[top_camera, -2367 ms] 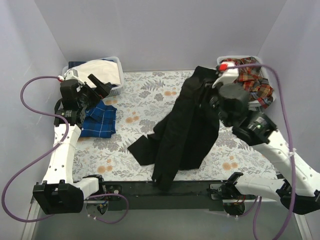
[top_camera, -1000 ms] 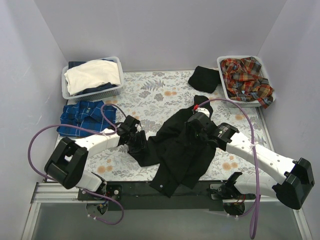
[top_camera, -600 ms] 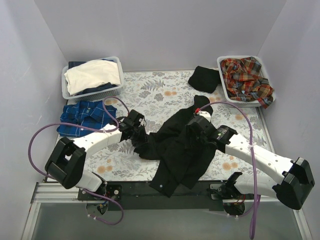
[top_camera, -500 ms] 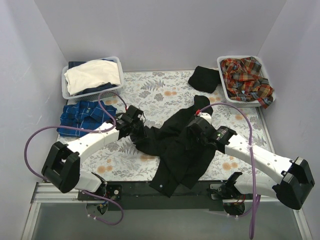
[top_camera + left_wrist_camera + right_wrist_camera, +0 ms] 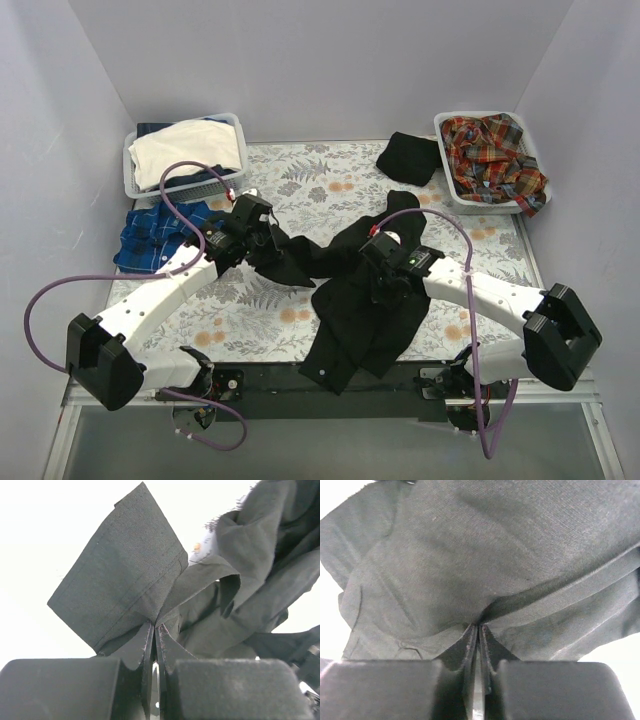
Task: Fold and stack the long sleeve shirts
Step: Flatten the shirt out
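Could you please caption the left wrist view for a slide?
Left gripper shut on a flap of the black shirt.

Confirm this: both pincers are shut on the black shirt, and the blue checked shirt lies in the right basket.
Not quite. The top external view shows the blue checked shirt on the table by the left basket, not in a basket. The rest holds: left pincer and right pincer are both shut on the black shirt.

Floral table (image 5: 300, 185): black shirt (image 5: 360, 310), checked shirt (image 5: 140, 240), black bundle (image 5: 408, 157), left basket (image 5: 128, 165), right basket (image 5: 447, 160)
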